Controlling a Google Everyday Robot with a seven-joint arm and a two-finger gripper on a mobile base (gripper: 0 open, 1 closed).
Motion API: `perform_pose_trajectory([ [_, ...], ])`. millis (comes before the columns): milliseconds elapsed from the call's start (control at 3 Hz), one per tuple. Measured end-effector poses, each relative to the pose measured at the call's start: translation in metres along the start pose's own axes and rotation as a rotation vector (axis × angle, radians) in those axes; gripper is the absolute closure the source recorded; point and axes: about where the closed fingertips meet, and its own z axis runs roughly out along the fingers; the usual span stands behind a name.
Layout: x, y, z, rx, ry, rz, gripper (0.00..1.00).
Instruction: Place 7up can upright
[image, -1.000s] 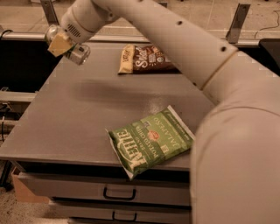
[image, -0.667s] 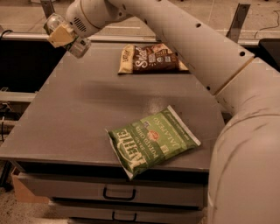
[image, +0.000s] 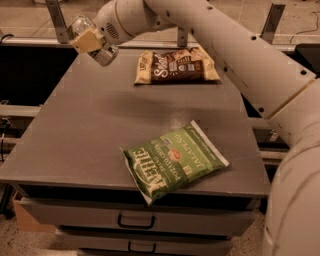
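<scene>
My gripper (image: 90, 40) is at the far left of the grey table (image: 90, 125), held above its back left corner. It is shut on the 7up can (image: 106, 53), a small silvery can. The can sits tilted between the tan fingers (image: 86, 41), with one end showing above them and the other below. The can is in the air, clear of the table top. My white arm reaches in from the right across the top of the view.
A green Kettle chip bag (image: 172, 160) lies flat near the table's front edge. A brown chip bag (image: 175, 66) lies at the back middle. Drawers (image: 135, 220) sit under the table front. A metal rail and posts run behind the table.
The gripper with the can has risen a little and shifted slightly right. The arm's elbow has swung away to the right, uncovering more of the table.
</scene>
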Motion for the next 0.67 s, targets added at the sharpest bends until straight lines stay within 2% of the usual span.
perform_pose_trajectory([
  [333, 0.027, 0.000, -0.040, 0.000, -0.041, -0.027, 1.00],
  [667, 0.039, -0.011, -0.064, 0.034, -0.040, -0.051, 1.00],
])
